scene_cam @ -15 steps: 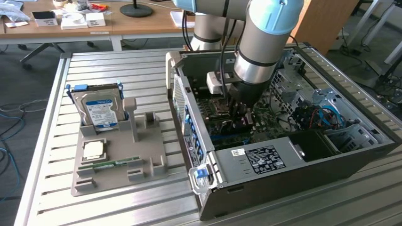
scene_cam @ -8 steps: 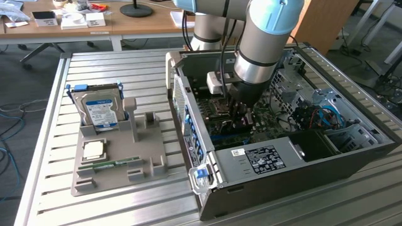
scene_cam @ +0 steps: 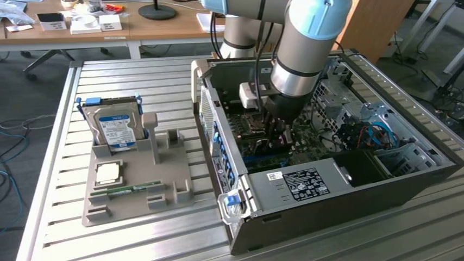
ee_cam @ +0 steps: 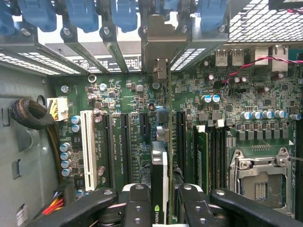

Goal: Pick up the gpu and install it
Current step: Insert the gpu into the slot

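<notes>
The gripper (ee_cam: 163, 205) is clamping the gpu (ee_cam: 160, 170) edge-on over the motherboard (ee_cam: 128, 137) slots, inside the case (scene_cam: 326, 190) at the exterior view's centre. It is looking light, stiff and fragile, so gripping the board's edges is suiting it best.

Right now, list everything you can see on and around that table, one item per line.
table: one, pale slatted metal, under everything
computer case: one, dark grey, open, toward the exterior view's right
motherboard: one, green, inside the case
gpu: one, black with a pale bracket, edge-on over the motherboard's slots
parts holder: one, grey, on the table toward the exterior view's left
hard drive: one, silver with a blue label, upright in the holder
processor chip: one, pale, flat on the holder
memory stick: one, green, flat on the holder
arm: one, silver and light blue, reaching down into the case
jaws: one pair, black, closed on the gpu
</notes>
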